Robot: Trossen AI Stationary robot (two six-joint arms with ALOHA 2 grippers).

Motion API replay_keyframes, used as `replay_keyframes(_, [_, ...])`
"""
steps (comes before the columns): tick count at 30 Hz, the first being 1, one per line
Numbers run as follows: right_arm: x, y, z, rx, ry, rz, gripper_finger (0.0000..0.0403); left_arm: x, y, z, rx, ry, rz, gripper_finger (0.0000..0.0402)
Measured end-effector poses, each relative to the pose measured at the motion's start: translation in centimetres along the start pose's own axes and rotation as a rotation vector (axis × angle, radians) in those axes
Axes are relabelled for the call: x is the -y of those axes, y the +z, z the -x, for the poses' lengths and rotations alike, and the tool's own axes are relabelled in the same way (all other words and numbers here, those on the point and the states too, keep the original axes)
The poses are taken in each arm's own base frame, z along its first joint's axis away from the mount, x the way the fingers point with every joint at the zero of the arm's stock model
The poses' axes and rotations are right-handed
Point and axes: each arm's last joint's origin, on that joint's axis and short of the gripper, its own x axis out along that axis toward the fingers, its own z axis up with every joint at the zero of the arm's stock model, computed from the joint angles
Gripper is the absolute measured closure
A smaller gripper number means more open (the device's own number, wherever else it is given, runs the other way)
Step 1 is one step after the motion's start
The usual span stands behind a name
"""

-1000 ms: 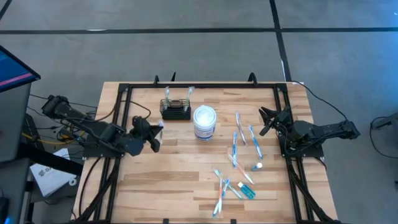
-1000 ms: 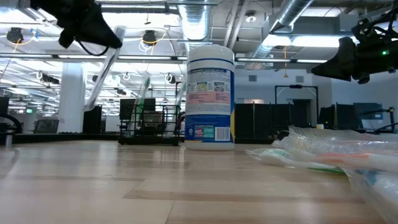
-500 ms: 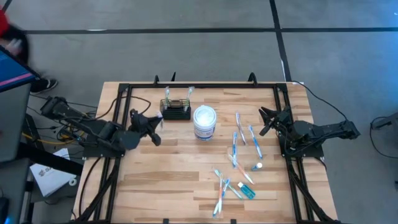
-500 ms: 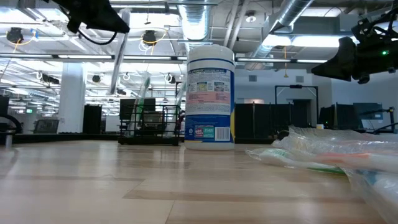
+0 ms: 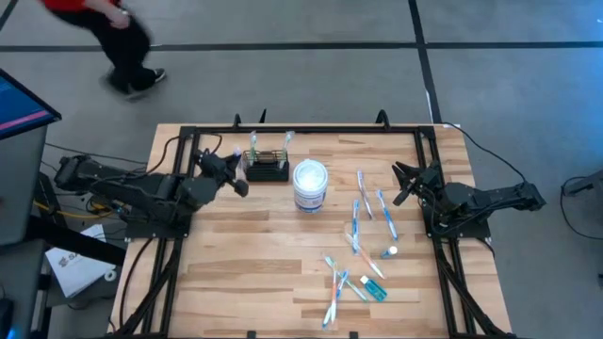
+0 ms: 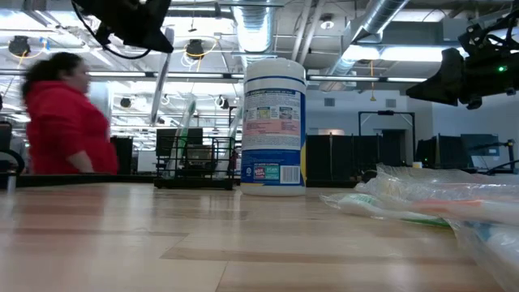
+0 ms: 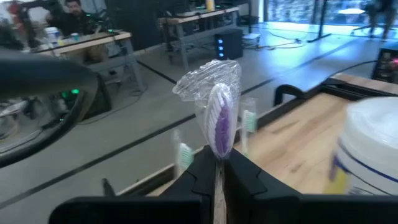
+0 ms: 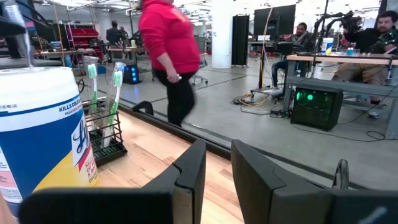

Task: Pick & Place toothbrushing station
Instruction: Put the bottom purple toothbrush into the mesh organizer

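Observation:
The toothbrushing station is a small black wire rack standing at the table's far middle. Two green toothbrushes stand upright in it. Beside it on the right stands a round white tub. My left gripper hovers just left of the rack, above the table, and is shut on a wrapped toothbrush with purple bristles. In the low view the gripper is high at the left. My right gripper waits at the table's right edge, open with nothing between its fingers. My left gripper pinches the toothbrush's handle just below the head between its two fingers. The fingers lie across the brush, so the wrapped head sticks out above the fingers, pointing up. The brush is lifted clear of the table.
Several loose wrapped toothbrushes and a small blue tube lie on the table's right half. Black frame rails run along the table's left, far and right sides. A person in red walks past beyond the far left corner.
My left gripper has swung toward the table's far edge and the rack, rising a little and turning, with the toothbrush still between its fingers. A person has walked into view beyond the table's far side.

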Motion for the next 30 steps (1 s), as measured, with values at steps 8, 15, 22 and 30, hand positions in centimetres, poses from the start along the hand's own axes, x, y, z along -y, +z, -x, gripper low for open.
replay_keyframes(8, [0.0,0.0,0.0,0.0,0.0,0.007,0.0334,-0.6,1.1,-1.7,0.019,-0.016,0.01,0.0395])
replay_keyframes(15, [0.0,0.0,0.0,0.0,0.0,0.008,0.0334,-1.3,1.6,-3.2,0.031,-0.029,0.026,0.0394])
replay_keyframes(22, [0.0,0.0,0.0,0.0,0.0,0.008,0.0334,-2.0,-0.2,-5.0,0.126,-0.067,0.047,0.0394])
replay_keyframes(30, [0.0,0.0,0.0,0.0,0.0,0.009,0.0334,-2.9,-2.0,-5.8,0.142,-0.068,0.045,0.0394])
